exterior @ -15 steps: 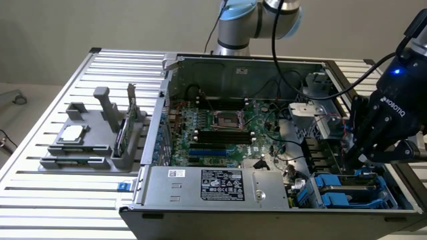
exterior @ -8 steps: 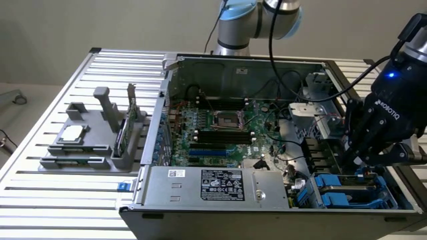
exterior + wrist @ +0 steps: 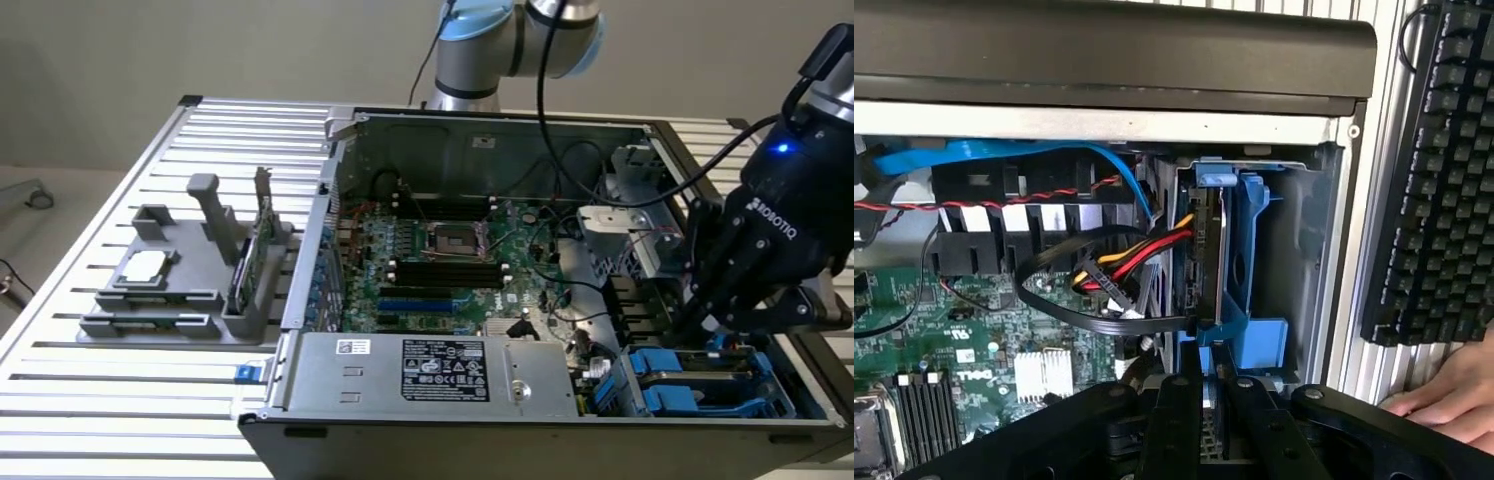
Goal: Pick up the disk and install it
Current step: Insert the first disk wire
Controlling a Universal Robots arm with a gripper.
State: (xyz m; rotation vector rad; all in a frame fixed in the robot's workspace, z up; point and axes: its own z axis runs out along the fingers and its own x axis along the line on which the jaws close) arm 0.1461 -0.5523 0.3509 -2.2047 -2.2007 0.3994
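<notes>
Fingers: the two black fingers (image 3: 1179,420) are drawn close together with a thin grey edge caught between them (pinching the disk's near end, as far as the wrist view lets me judge).
Gripper: the gripper (image 3: 1206,368) sits low in the corner of the case; seen from outside, it hangs at the exterior view's right with its tips down among blue plastic.
Disk: the disk (image 3: 1214,250) stands edge-on and upright, a silver-grey body in a blue carrier, running straight away from the fingertips and touching them.
Slot: the disk is inside the drive bay (image 3: 1299,250), with the bay's grey wall just beside the carrier.
Cables: a red, yellow and black bundle (image 3: 1129,262) meets the disk's side that faces the board; a flat black cable loops beneath the bundle.
Board: the green motherboard (image 3: 964,350) lies beyond the cables, well apart from the disk.
Case: the open case (image 3: 467,150) has a labelled power supply (image 3: 360,385) along its near edge.
Bench: the slatted metal bench (image 3: 94,400) carries the case.
Keyboard: a black keyboard (image 3: 1434,170) lies on the bench just outside the case wall (a person's hand (image 3: 1454,395) rests near it).
Fixture: a grey fixture (image 3: 160,325) at the exterior view's left holds a processor chip (image 3: 144,268) and an upright green card (image 3: 243,270).
</notes>
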